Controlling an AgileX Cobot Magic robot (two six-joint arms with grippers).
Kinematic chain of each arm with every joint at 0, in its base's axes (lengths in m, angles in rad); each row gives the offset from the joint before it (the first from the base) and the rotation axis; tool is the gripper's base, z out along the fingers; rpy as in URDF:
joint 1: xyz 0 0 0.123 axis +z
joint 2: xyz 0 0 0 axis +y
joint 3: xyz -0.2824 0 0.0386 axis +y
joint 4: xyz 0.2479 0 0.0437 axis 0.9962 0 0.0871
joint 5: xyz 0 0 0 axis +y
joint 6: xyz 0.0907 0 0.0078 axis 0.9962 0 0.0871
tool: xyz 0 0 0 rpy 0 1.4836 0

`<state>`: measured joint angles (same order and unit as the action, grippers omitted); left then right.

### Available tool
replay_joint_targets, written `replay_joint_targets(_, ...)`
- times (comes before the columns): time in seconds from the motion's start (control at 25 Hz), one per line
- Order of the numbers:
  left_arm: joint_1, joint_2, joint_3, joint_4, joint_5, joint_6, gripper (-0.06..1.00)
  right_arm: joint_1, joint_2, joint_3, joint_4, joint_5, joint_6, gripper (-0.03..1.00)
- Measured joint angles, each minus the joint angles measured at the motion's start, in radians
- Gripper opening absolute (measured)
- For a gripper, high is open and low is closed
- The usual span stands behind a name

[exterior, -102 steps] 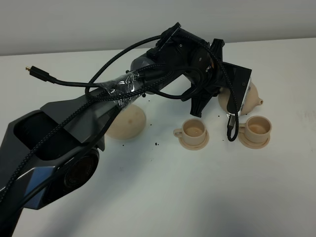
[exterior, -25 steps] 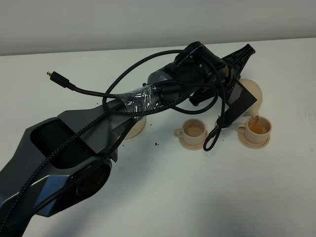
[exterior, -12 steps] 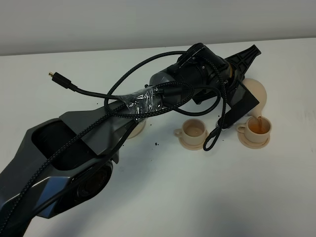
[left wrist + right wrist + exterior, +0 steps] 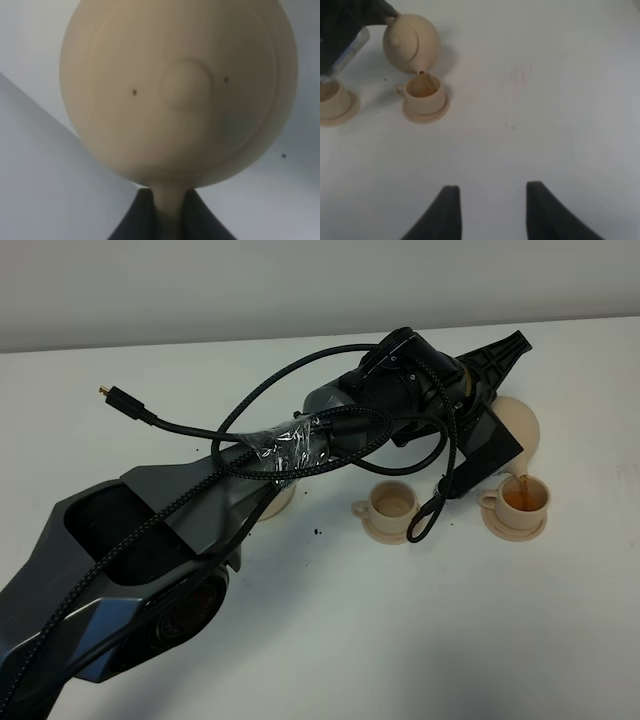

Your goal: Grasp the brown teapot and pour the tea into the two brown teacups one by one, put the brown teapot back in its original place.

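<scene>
My left gripper (image 4: 492, 405) is shut on the handle of the brown teapot (image 4: 521, 424) and holds it tilted, spout down, over the right teacup (image 4: 523, 498). A thin stream of tea runs into that cup, which holds amber tea. The left teacup (image 4: 392, 504) stands on its saucer beside it. The left wrist view shows the teapot's lid side (image 4: 177, 90) filling the frame, with the fingers (image 4: 142, 217) around the handle. The wide saucer (image 4: 277, 500) is mostly hidden under the left arm. My right gripper (image 4: 494, 210) is open and empty, well above bare table; its view shows the teapot (image 4: 412, 42) and the filling cup (image 4: 423, 90).
The left arm's cables loop over the table, with a loose plug end (image 4: 110, 394) at the back left. Small dark specks (image 4: 318, 532) lie in front of the wide saucer. The white table (image 4: 400, 640) runs on toward the front and right.
Since the earliest frame the left gripper has swung the teapot right and tipped it over the right cup. Tea is flowing, and the cup has filled further over the last second.
</scene>
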<state>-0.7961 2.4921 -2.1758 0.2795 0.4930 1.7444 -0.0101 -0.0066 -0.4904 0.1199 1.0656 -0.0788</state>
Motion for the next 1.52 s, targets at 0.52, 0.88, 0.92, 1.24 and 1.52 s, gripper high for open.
replay_joint_targets(0.52,-0.001,0.0,0.0,0.004,-0.039,0.032,0.15,0.0,0.0,0.0,0.0,0.0,0.0,0.34)
replay_joint_targets(0.88,-0.001,0.0,0.0,0.003,-0.054,0.054,0.15,0.0,0.0,0.0,0.0,0.0,0.0,0.34)
replay_joint_targets(0.92,-0.001,0.0,0.0,0.003,-0.054,0.055,0.15,0.0,0.0,0.0,0.0,0.0,0.0,0.34)
replay_joint_targets(1.24,-0.001,0.0,0.0,0.004,-0.055,0.056,0.15,0.0,0.0,0.0,0.0,0.0,0.0,0.34)
replay_joint_targets(1.52,-0.001,0.0,0.0,0.004,-0.056,0.099,0.15,0.0,0.0,0.0,0.0,0.0,0.0,0.34)
